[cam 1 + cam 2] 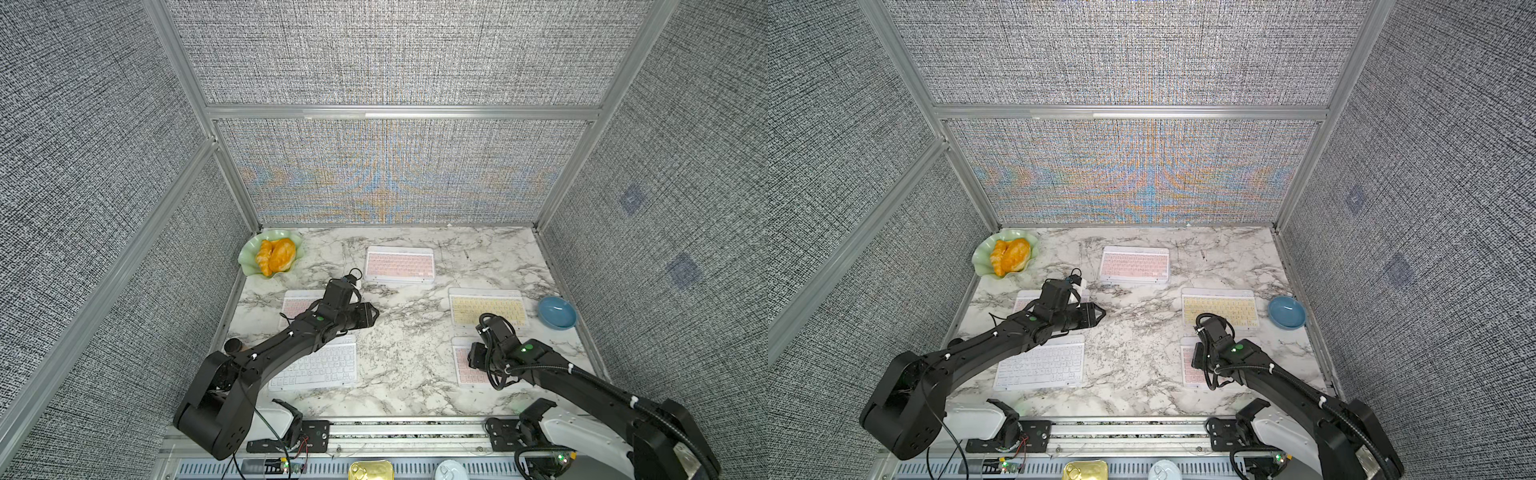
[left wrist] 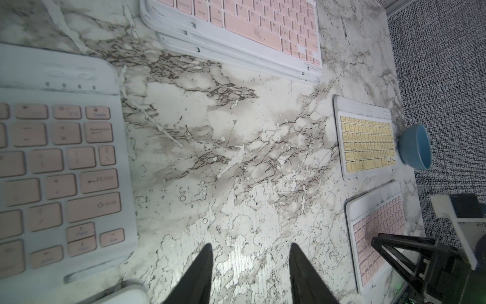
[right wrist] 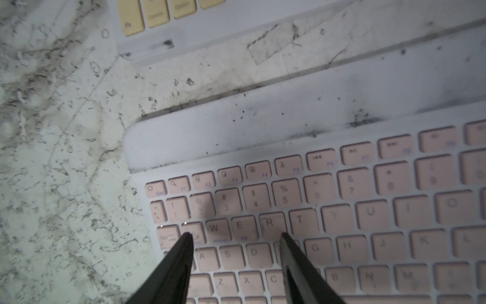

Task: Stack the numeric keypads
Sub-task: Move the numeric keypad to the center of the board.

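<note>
Closest to me, a gold tin [image 1: 370, 471] is cut off by the frame edge, so I leave it be. Next out, the white keypad [image 1: 320, 365] lies flat on the marble [image 1: 407, 332] on the left side. Opposite it, the near pink keypad [image 3: 368, 210] sits under the right gripper [image 3: 236, 235], whose jaws stand partly open and empty over the keys by one corner; whether the tips touch the keys I cannot tell. My worry is here. That keypad is thin and flat on the table, so fingers coming down on the key field would only press keys or skid it into the yellow keypad [image 1: 488, 309] just beside it, which could then nudge the blue bowl [image 1: 557, 312]. Further out, the left gripper [image 2: 251, 246] hangs over bare marble, jaws a moderate gap apart, holding nothing. It is beside the left pink keypad [image 2: 57, 171], which its arm half hides from above. Farthest, the stack [image 1: 400, 264] is pink on top with several frames stepped beneath, and a careless drop could slide it. Lower key colours are hidden, and the food in the green dish [image 1: 246, 255] is too blurred to name.
</note>
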### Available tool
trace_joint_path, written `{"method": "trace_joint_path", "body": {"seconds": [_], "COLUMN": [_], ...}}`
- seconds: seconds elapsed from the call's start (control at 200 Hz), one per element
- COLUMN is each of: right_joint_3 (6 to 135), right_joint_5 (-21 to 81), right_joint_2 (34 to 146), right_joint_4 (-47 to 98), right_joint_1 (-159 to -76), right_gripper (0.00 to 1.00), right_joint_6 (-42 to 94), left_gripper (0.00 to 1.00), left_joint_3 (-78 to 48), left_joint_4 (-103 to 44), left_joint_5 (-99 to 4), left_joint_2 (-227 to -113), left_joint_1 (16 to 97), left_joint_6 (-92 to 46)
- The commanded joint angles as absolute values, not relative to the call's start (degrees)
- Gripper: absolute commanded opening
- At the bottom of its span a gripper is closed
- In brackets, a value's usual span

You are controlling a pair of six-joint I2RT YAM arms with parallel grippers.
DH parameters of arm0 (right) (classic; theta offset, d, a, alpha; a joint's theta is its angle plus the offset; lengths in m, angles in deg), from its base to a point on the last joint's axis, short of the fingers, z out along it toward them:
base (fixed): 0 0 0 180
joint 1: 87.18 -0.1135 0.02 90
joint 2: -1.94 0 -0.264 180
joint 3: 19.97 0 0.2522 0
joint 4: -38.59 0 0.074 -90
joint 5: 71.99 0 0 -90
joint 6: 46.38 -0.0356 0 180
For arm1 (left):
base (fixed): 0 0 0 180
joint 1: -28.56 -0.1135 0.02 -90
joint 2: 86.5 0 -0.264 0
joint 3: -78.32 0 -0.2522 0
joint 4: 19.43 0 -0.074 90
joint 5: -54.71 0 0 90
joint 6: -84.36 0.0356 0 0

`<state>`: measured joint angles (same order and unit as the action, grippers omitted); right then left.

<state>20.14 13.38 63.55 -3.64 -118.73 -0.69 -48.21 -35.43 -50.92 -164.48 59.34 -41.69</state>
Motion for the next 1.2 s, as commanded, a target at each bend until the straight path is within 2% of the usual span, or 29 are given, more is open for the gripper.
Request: {"method": "trace_joint_path", "body": {"seconds": [0.0, 0.31, 0.921, 1.031, 1.196], "right_joint_3": [20.56, 25.28, 49.36, 52.29, 48.81], "right_joint_5": [15.13, 18.29, 23.09, 23.77, 23.11], "right_joint_2": [67.62, 80.79, 104.97, 105.25, 98.02], "right_joint_4": [0.51, 11.71, 21.46, 21.79, 21.31], "right_joint_1": [-118.89, -122.83, -135.40, -135.84, -133.93], "right_gripper": [0.56, 0.56, 0.56, 0.56, 0.56], "right_joint_6": [-0.77, -0.68, -2.34, -1.29, 0.22], "left_gripper": [0.48, 0.48, 0.48, 0.48, 0.48], "left_joint_3": [-47.84, -48.71, -48.69, -48.09, -48.44], "left_joint_4": [-33.59, -34.90, -43.84, -45.47, -43.62], "left_joint_5": [-52.25, -51.57, -48.81, -47.98, -47.97], "left_joint_2": [-165.47, -165.54, -160.51, -161.03, -161.67], "left_joint_1": [59.40, 59.39, 59.38, 59.32, 59.33], "left_joint_6": [-42.18, -42.03, -41.24, -41.15, -41.23]}}
